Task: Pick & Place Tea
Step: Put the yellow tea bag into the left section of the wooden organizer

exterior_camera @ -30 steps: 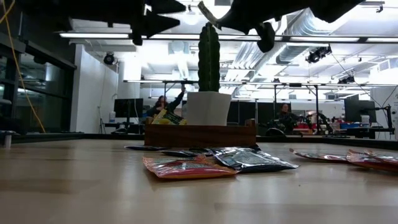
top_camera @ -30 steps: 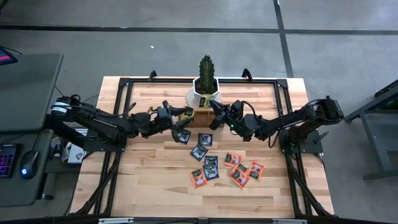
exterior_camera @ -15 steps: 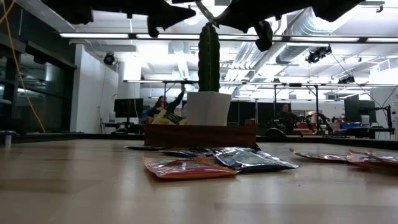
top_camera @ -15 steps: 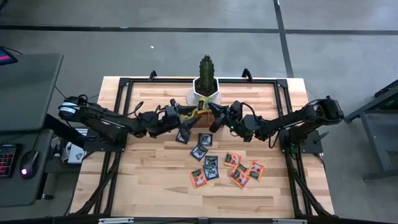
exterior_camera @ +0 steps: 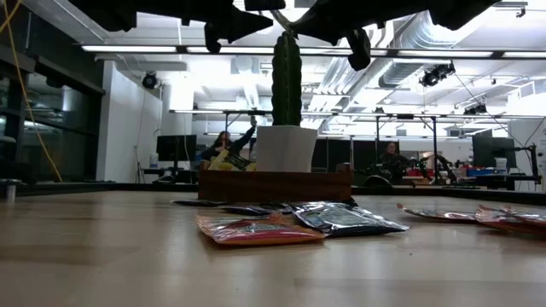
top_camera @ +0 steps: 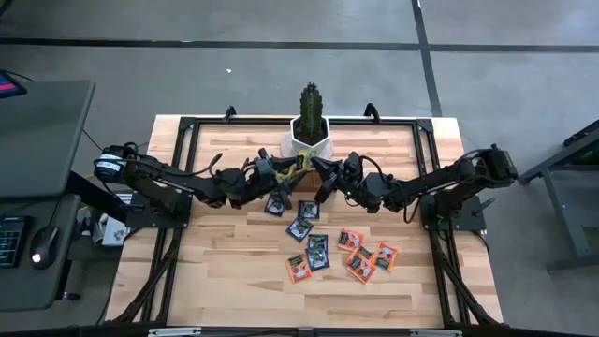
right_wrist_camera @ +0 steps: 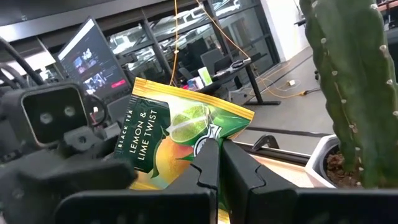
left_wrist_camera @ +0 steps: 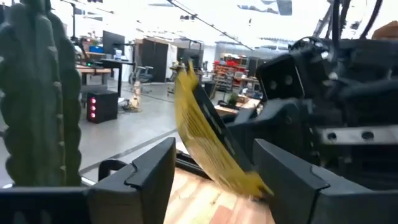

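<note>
My right gripper (right_wrist_camera: 219, 148) is shut on a yellow-green tea sachet (right_wrist_camera: 180, 130) printed "lemon & lime twist", held up in front of the cactus pot (top_camera: 309, 142). My left gripper (left_wrist_camera: 214, 152) is open; its two fingers stand either side of the same sachet (left_wrist_camera: 205, 140) without touching it. In the high view the two grippers meet nose to nose, left (top_camera: 286, 176) and right (top_camera: 315, 170). Several dark and orange sachets (top_camera: 318, 248) lie flat on the table. The wooden tray (exterior_camera: 273, 185) stands below the grippers, with one yellow sachet (exterior_camera: 229, 160) sticking up from it. My right gripper pinches the yellow-green sachet between its two fingers (right_wrist_camera: 208, 165) at one edge (right_wrist_camera: 210, 134), about the middle of that side. The fingers come roughly level from the table's right. The sachet is lifted clear and stands up past the fingertips.
A tall green cactus (top_camera: 310, 101) in a white pot stands just behind the tray at the far edge, close to both grippers. Loose sachets cover the middle of the table (exterior_camera: 341, 219). A black frame rims the table (top_camera: 178, 187). Bare wood lies near and left (top_camera: 215, 271).
My left gripper has moved toward the table's right, closing in on my right gripper until its open fingers stand around the held sachet. My right gripper has kept its place with the sachet.
</note>
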